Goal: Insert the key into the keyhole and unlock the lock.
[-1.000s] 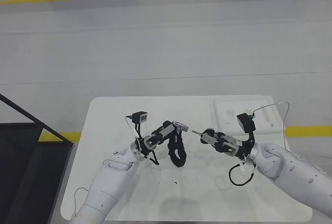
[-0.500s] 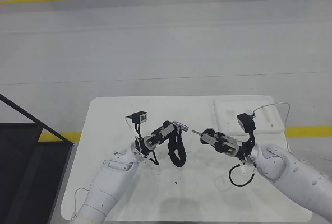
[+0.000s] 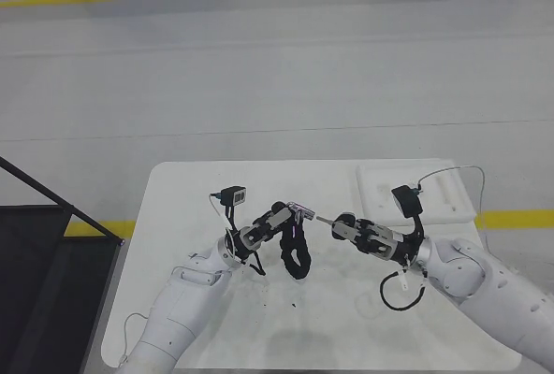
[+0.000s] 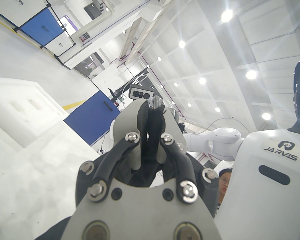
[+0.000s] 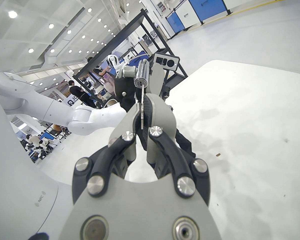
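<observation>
Showed the left gripper point(image 3: 293, 214) just left of centre in the top view, raised over the white table point(image 3: 193, 201) and pinched fully closed on the lock point(image 3: 298, 252). Confirmed that hold in the left wrist view, with the black cable squeezed between both fingers point(image 4: 126, 123) and a glint of metal at their tips. Placed the lock's silver cylinder point(image 3: 300, 209) at the gripper's tips in the top view, with the black cable loop hanging below it toward lower centre of the frame; could not tell whether touching the table. Met, immediately to the right, the key point(image 3: 320, 221), a thin silver blade lying almost level and pointing left at the cylinder. Found, in the right wrist view, the blade's tip at the keyhole point(image 5: 139, 84) in the cylinder's end face; could not tell how far in. Showed next, just right of centre in the top view, the right gripper point(image 3: 339, 226), likewise closed tight, with the key's head pinched flat between its pads. Ended, at the upper right of the table, with a white foam tray point(image 3: 417, 192), well apart from both grippers.
</observation>
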You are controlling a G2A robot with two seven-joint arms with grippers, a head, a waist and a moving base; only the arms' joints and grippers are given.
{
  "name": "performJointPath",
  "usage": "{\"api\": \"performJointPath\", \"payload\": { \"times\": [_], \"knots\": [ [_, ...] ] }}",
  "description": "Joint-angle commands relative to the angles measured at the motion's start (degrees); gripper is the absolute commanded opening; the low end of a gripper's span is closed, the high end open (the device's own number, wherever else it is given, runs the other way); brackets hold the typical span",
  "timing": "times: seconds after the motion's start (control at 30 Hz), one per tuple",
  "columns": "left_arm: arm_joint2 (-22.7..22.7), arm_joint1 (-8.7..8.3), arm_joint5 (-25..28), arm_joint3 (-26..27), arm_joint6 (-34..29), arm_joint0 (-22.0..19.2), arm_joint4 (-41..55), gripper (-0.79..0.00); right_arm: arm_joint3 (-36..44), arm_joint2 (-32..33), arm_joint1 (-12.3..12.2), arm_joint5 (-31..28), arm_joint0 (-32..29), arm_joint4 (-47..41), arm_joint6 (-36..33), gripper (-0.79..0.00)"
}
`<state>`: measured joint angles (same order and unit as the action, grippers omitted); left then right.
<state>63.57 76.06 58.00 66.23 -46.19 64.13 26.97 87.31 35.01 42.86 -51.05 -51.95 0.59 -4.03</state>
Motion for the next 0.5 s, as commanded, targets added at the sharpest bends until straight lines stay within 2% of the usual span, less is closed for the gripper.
{"api": "performJointPath", "payload": {
  "times": [0.0,0.47],
  "knots": [
    [0.0,0.0,0.0,0.0,0.0,0.0,0.0,-0.785,0.0,0.7,0.1,0.0,-0.4,-0.1,-0.5,-0.785],
    [0.0,0.0,0.0,0.0,0.0,0.0,0.0,-0.785,-0.5,4.1,1.4,-1.0,-3.0,-0.9,-3.3,-0.785]
  ]
}}
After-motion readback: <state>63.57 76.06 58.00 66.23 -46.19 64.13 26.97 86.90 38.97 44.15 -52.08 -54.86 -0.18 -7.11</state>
